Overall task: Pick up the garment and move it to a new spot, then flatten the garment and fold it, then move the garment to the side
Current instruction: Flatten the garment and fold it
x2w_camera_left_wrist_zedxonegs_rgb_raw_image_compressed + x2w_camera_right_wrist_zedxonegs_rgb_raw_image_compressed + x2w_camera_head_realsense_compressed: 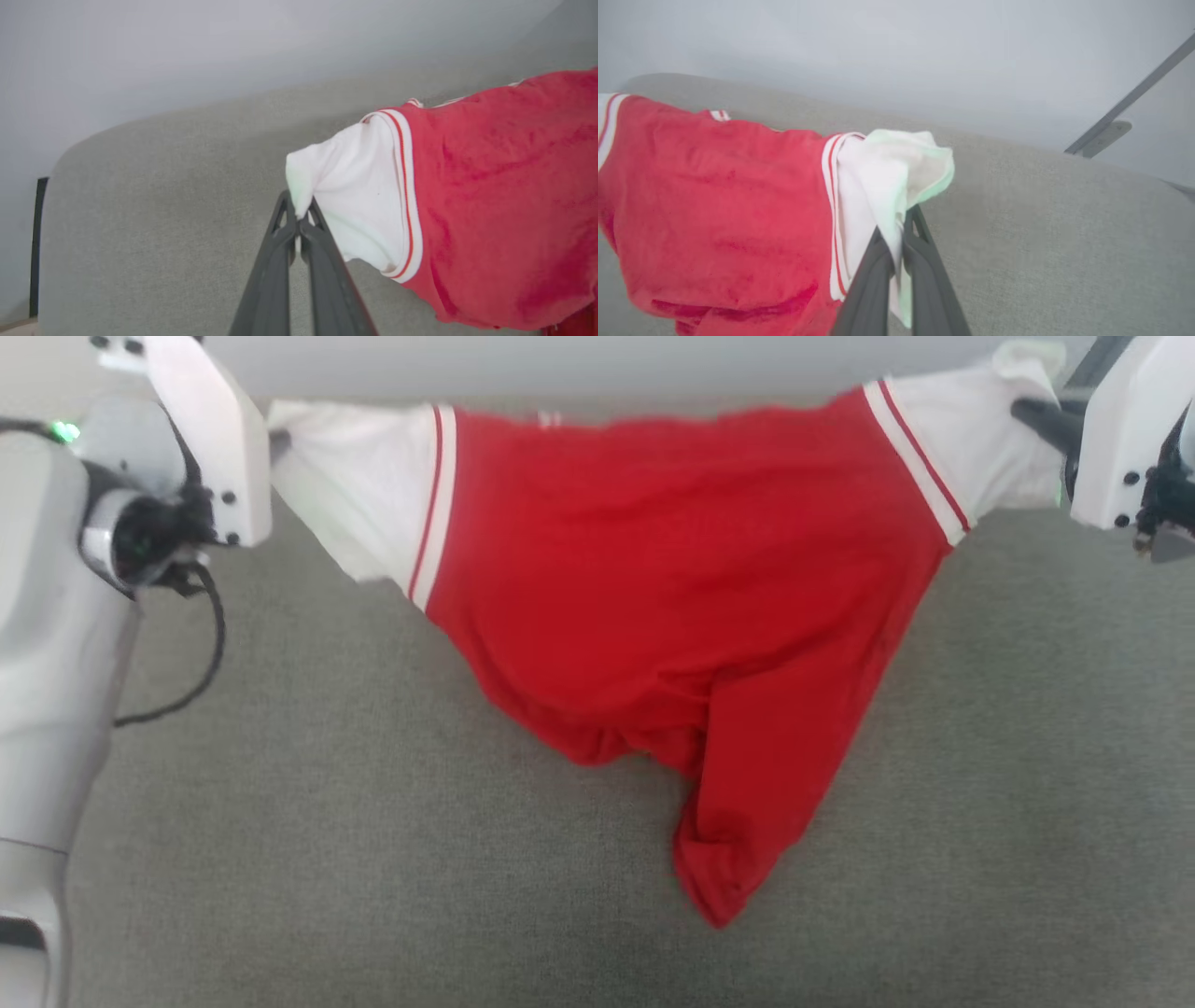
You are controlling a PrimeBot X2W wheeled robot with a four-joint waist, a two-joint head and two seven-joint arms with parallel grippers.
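The left gripper (299,213) is clamped on one white sleeve (355,196), the right gripper (899,231) on the other. The garment (672,579) is held stretched between them above the grey cushion (280,859), with its red hem (728,868) sagging toward the cushion. Both grips should be kept tight and level, so that the hem is laid first and the body drawn flat.

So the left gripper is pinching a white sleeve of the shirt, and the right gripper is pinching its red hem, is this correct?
Not quite: the right gripper pinches the other white sleeve, not the red hem; the right wrist view shows it. The rest stands.
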